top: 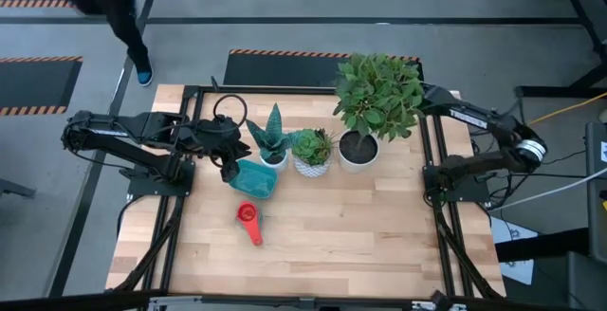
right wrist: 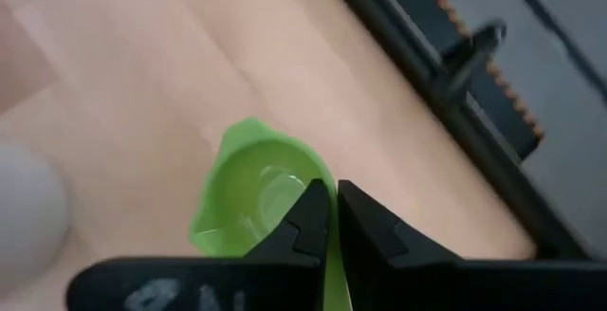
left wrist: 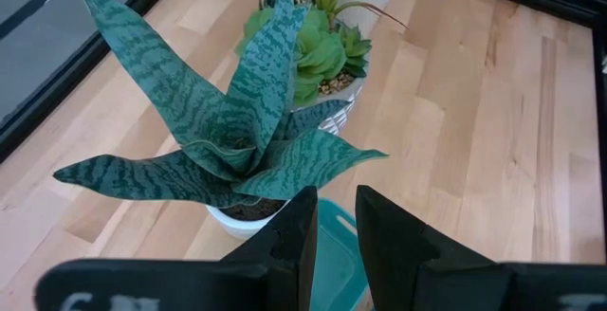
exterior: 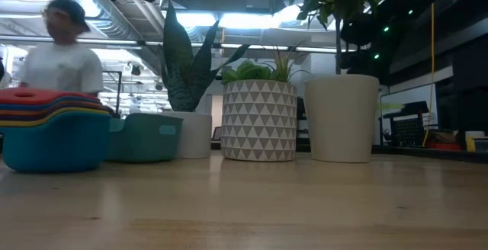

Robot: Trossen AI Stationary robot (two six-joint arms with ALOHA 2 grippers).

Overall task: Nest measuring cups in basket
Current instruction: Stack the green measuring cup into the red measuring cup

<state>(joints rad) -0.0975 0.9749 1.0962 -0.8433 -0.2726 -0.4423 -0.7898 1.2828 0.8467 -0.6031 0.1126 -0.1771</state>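
On the wooden tabletop [top: 360, 226], the right tool [right wrist: 332, 218] was clamped on a green measuring cup's [right wrist: 248, 190] rim. The left tool [left wrist: 332, 230], narrowly parted and empty, hung above the teal basket [top: 256, 178]; stacked measuring cups [top: 248, 220] lay nearby.

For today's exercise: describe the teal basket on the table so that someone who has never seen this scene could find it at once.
Start at the row of three white plant pots across the middle of the wooden table. Go to the smallest pot, the one holding the striped spiky plant. The basket sits right in front of it: the only teal, shallow, round-cornered container, unlike the red-topped measuring cups nearby.
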